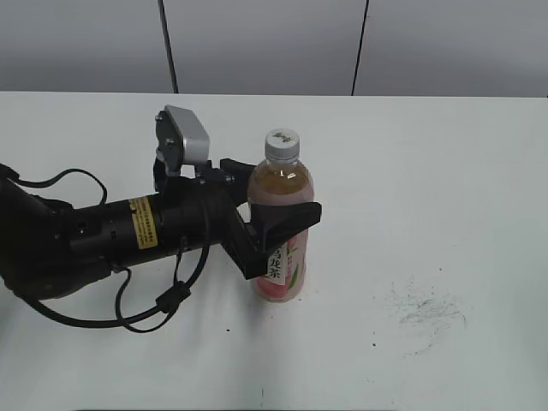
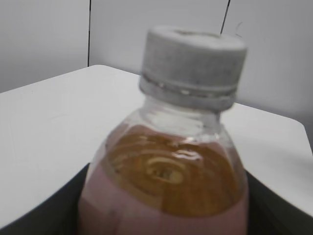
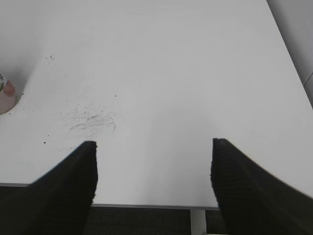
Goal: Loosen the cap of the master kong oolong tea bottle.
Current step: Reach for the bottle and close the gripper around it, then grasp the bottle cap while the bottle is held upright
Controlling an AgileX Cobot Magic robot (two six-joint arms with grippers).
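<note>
Master kong oolong tea bottle (image 1: 281,224) is standing upright on the white table (image 1: 445,171), sitting between the left gripper (image 1: 272,218) fingers, which are clamping its body just below the shoulder. Amber tea is filling it nearly to the neck. Its cap (image 1: 282,145) is sitting on, above the fingers and untouched. The near finger is hiding part of the pink label; black Chinese characters are showing below it, too small to read. Right gripper (image 3: 154,171) fingers are standing wide apart over bare table beside grey scuff marks (image 3: 92,119).
</note>
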